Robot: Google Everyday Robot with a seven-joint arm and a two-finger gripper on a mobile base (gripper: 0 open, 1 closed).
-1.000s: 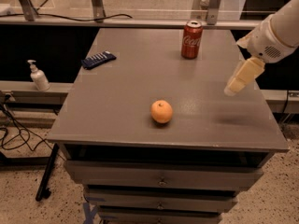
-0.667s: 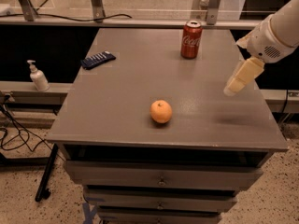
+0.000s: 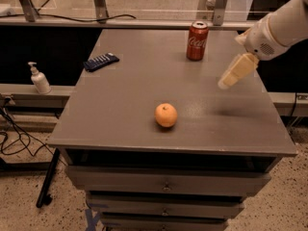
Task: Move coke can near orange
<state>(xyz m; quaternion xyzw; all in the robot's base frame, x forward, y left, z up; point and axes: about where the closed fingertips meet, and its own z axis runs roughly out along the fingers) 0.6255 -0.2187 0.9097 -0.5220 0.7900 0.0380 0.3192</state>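
The red coke can (image 3: 197, 41) stands upright at the far middle of the grey table (image 3: 130, 95). The orange (image 3: 166, 115) sits near the table's front edge, well in front of the can. My gripper (image 3: 226, 82) hangs above the right side of the table on a white arm, to the right of the can and in front of it, apart from both objects. It holds nothing that I can see.
A dark blue flat object (image 3: 101, 61) lies at the table's far left. A white pump bottle (image 3: 38, 79) stands on a ledge to the left. Drawers are below the tabletop, and a railing runs behind the table.
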